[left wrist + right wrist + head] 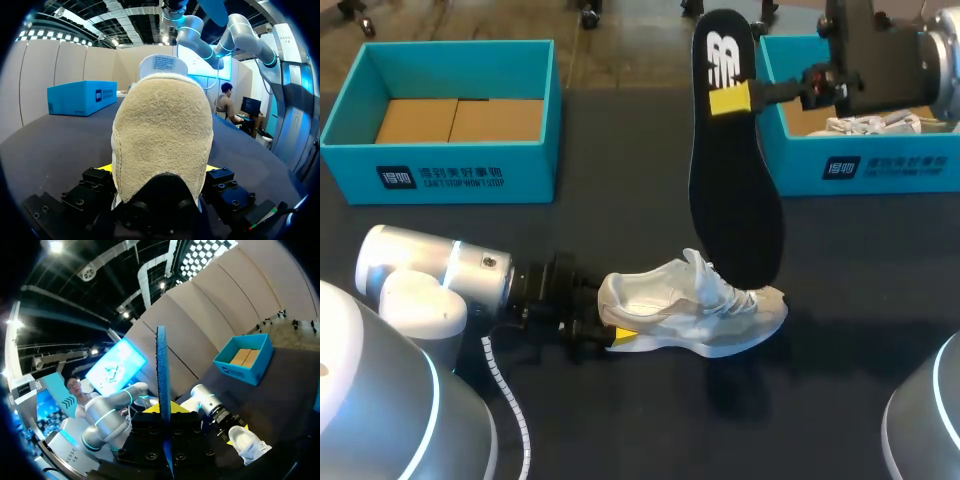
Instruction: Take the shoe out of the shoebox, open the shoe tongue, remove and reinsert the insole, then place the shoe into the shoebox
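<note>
Writing first: the black insole (735,190) carries a big white logo (723,55) near its upper end. Both teal boxes wear a dark badge with white print on the front wall. In the left wrist view a white tongue label (163,63) with small blue lines of print stands up above the heel.

My right gripper (732,99) is closed on the insole's edge just below that logo, yellow tips pinching it from both sides. The right wrist view has the insole edge-on, a thin dark blade rising straight up between the fingers. It hangs upright, flat and smooth, long and rounded at both ends. Its lower end is down in front of the laces of the shoe (695,305); touching or not, I can't tell.

The shoe sits on its sole on the dark table (620,230), toe toward my right. My left gripper (617,336) lies low along the table at the heel, fingers set either side of it and clamped on. From its wrist camera the heel fills the gap, a domed patch of fuzzy beige suede with a sliver of yellow tip at each side. The upper is white mesh with pale grey-beige overlays, white laces and a thick white sole.

The left shoebox (535,160) is open, with brown cardboard lining the bottom. The right shoebox (910,165) is open too, with something white and crumpled inside, partly behind my right arm.
</note>
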Robot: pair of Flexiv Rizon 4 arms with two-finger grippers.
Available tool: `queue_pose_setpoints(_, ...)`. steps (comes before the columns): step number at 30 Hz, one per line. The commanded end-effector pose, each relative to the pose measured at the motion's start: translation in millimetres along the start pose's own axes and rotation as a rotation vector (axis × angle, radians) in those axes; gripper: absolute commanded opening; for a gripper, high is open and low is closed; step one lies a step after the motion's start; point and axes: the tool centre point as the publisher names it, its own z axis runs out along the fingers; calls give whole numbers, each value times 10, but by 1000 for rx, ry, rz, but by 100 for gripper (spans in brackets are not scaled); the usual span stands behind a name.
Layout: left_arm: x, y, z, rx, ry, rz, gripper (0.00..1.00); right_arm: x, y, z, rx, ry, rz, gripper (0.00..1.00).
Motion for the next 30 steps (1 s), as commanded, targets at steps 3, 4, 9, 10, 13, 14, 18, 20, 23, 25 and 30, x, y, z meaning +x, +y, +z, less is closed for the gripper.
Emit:
queue_pose_setpoints(3,-1,-5,9,-4,1,0,0,73,-184,-1,-6,1,23,0)
queue_pose_setpoints(4,-1,-5,9,-4,1,0,0,83,-207,4,-9,2,28,0)
queue_pose_setpoints(9,-1,-5,9,-4,1,0,0,150,-322,14,-16,6,44,0)
queue_pose_setpoints(10,-1,-5,9,-4,1,0,0,166,-345,13,-18,7,48,0)
queue_pose_setpoints(13,-1,-5,9,-4,1,0,0,201,-414,26,-22,10,58,0)
queue_pose_setpoints(14,-1,-5,9,-4,1,0,0,213,-440,31,-20,13,65,0)
queue_pose_setpoints(18,-1,-5,9,-4,1,0,0,245,-526,10,-17,12,85,0)
queue_pose_setpoints(20,-1,-5,9,-4,1,0,0,259,-544,-10,-27,12,89,0)
queue_pose_setpoints(23,-1,-5,9,-4,1,0,0,269,-559,-19,-30,18,88,0)
queue_pose_setpoints(25,-1,-5,9,-4,1,0,0,272,-563,-20,-40,20,86,0)
queue_pose_setpoints(30,-1,-5,9,-4,1,0,0,281,-562,-38,-68,15,74,0)
